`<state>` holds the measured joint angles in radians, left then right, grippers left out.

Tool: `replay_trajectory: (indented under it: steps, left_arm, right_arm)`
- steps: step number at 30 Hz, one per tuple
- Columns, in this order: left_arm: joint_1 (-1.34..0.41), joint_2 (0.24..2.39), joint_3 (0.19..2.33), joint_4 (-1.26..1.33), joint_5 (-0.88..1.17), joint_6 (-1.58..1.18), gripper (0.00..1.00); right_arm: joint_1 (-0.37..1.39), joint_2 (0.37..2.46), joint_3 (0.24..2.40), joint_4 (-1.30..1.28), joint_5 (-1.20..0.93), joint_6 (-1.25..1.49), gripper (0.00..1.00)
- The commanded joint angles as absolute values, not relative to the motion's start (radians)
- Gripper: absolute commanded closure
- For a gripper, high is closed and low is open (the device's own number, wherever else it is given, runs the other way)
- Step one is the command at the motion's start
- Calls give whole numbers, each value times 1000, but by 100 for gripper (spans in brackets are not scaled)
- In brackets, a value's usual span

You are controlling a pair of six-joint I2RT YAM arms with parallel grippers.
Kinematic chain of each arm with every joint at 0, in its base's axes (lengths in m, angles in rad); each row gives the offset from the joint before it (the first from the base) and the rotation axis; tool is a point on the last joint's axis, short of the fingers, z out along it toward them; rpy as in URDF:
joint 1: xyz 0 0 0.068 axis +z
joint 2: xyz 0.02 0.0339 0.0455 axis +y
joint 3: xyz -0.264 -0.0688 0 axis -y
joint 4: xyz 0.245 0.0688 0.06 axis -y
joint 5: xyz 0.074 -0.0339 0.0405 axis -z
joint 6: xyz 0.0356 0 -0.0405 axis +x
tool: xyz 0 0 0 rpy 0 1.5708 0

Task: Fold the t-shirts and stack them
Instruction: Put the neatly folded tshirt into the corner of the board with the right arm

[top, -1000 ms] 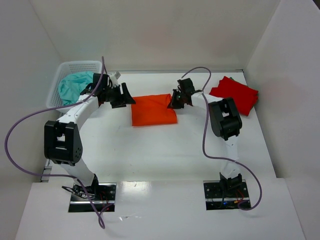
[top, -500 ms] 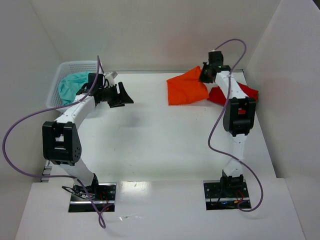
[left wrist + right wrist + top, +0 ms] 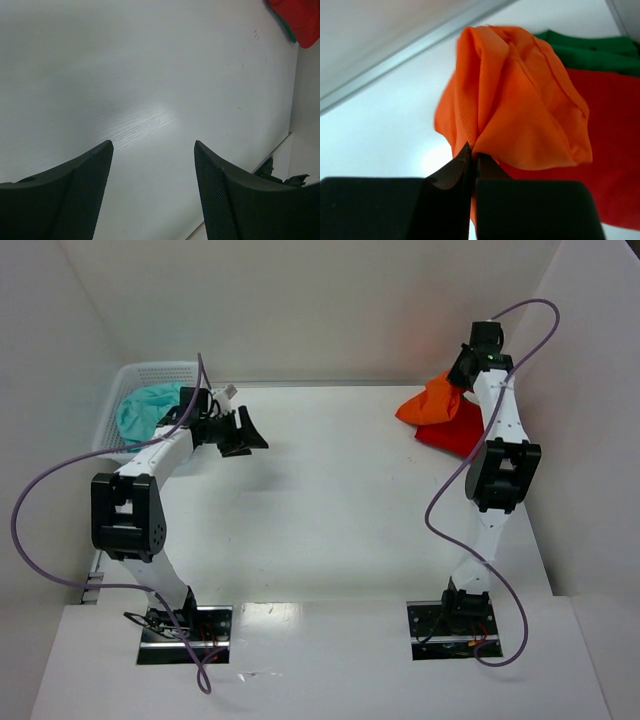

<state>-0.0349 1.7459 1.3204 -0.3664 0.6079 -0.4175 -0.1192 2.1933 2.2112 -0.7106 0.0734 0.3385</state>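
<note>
**Orange shirt pinched at the far right corner, red one under it**

Not everything is on show. From above, the right arm crosses the red t-shirt [image 3: 452,432] and the orange bundle covers its far edge, so only a wedge of red can be seen. The left wrist view cuts it off in the top corner. A strip of green cloth [image 3: 590,47] peeks out beyond the red, and there is too little of it to say what it is. A teal cloth [image 3: 145,410] sits crumpled in the white mesh basket [image 3: 130,373] at the far left, half behind the left arm.

The right gripper [image 3: 458,378] has its jaws pressed tight together on a fold of the orange t-shirt [image 3: 515,100]. The cloth bunches and droops from the tips, and the red shirt lies flat just beneath it. Whether the lowest orange fold touches the red is hard to tell.

The orange is a fine, slightly meshy knit, rumpled into soft ridges. The red is smoother.

Across the table [image 3: 330,500], the left gripper [image 3: 252,432] hovers with its dark textured fingers spread wide, holding nothing, well apart from both shirts.
</note>
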Motion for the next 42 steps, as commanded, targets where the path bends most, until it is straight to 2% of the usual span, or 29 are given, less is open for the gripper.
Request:
replay_trajectory:
  steps: [1,16,20,31,35,42]
  left_arm:
    - [-29,1764,1372,-342,646,-390,26]
    - [-29,1764,1381,-342,673,-390,26]
    - [-29,1764,1381,-342,673,-390,26]
    - [-29,1764,1381,-333,683,-390,26]
    - [-29,1773,1381,-333,683,-390,26]
    - [-29,1782,1371,-333,683,-390,26]
  right_arm:
    - [-167,2101,2152,-742,78,313,100]
    - [-331,1973,2098,-749,3,304,100]
    - [-341,1953,2098,-772,38,304,100]
    - [-341,1911,1904,-723,207,295,100]
    - [-341,1911,1840,-681,264,295,93]
    - [-341,1950,1851,-649,339,276,93]
